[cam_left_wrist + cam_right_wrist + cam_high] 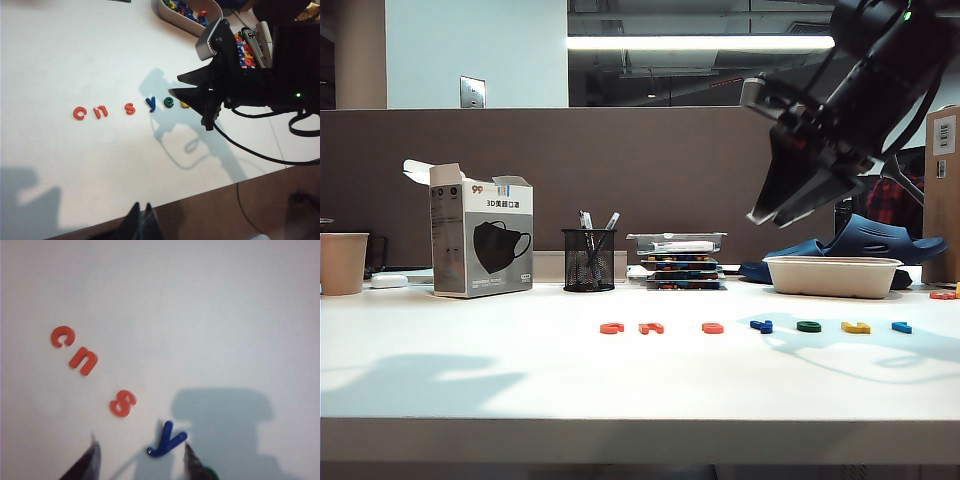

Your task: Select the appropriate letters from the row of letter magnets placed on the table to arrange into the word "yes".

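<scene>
Several letter magnets lie in a row on the white table (520, 380). From the left there are three orange-red ones, the last of them the S (712, 327) (130, 108) (123, 403). After it come the dark blue Y (761, 325) (151, 103) (166, 440), the green E (809, 326) (170, 103), a yellow letter (855, 327) and a light blue one (901, 327). My right gripper (765, 218) (140, 447) hangs open high above the Y and E, holding nothing. The left gripper (141, 206) is shut and empty at the table's front edge, out of the exterior view.
Along the back stand a paper cup (342, 262), a mask box (480, 240), a mesh pen holder (588, 260), stacked cases (680, 265) and a white tray (832, 275) of spare letters. A blue slipper (870, 240) lies behind the tray.
</scene>
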`<action>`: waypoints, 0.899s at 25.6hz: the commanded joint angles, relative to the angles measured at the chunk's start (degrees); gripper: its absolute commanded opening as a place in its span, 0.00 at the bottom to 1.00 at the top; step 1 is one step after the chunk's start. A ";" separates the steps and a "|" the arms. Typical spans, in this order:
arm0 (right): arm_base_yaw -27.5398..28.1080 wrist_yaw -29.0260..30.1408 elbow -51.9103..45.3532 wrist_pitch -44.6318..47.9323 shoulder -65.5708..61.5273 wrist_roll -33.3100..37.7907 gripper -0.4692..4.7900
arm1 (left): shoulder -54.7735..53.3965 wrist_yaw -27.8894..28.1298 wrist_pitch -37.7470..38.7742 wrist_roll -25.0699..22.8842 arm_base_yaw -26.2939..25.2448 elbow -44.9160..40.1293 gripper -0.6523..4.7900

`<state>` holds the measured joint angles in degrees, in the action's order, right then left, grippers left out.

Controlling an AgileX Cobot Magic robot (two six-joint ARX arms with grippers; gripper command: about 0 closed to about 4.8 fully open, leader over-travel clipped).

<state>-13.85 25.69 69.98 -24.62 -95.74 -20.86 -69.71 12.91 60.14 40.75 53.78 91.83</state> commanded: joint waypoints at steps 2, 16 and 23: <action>-0.76 2.43 0.28 2.58 -2.23 -3.65 0.49 | 0.15 0.35 -0.68 -0.20 0.07 0.17 0.11; -1.03 5.31 5.44 -1.33 -11.06 -8.59 0.48 | 0.13 0.35 -0.68 -0.20 0.07 0.17 0.11; -1.01 3.80 17.79 -16.09 -16.94 -9.35 0.48 | 0.15 0.35 -0.68 -0.20 0.07 0.17 0.11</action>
<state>-14.85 29.54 86.26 -38.22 -112.36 -29.80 -69.71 12.95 60.14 40.75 53.78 91.83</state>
